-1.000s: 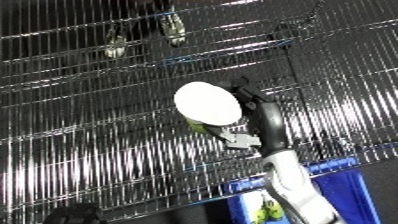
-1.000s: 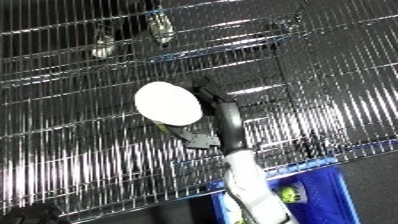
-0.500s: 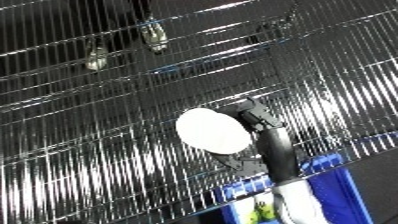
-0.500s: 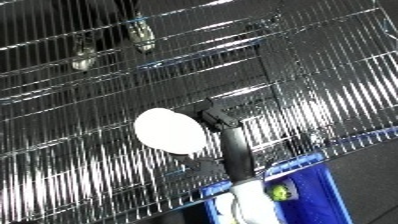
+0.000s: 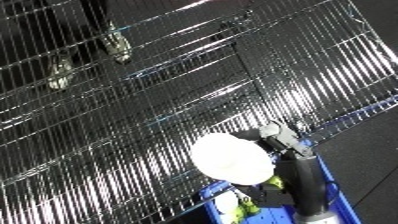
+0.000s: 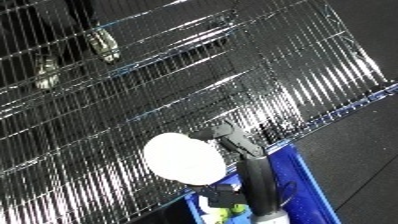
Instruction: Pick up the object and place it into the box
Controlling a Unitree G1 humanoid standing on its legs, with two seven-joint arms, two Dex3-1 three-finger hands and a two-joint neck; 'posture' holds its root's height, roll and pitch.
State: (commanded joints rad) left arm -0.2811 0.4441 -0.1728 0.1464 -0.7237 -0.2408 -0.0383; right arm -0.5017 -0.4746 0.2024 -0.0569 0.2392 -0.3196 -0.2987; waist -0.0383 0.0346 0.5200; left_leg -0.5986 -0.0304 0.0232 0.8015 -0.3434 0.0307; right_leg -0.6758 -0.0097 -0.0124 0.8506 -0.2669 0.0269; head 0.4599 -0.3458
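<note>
A white round object sits in the lower middle of the frame, held up by the robot's right hand. The black hand shows at the object's upper right edge, and its fingers appear curled against the rim, gripping it. The dark forearm runs down from the hand to the lower edge of the frame.

Below the object and the forearm lies the blue bin, its rim running along the lower right of the frame. The object hangs over the bin's upper left corner, partly over the wire behind it. Inside the bin a few small things show, among them a yellow-green piece and something white; what they are cannot be told.

A wire shelf of thin shiny metal bars fills most of the frame, tilted from lower left to upper right. Its lower edge passes just behind the hand and the bin, so the wire lies close beside the forearm. In the upper left, a person's two shoes show through the wire, one nearer the top and the other lower and further left. The floor at the right is dark.

The left hand shows in neither view.
</note>
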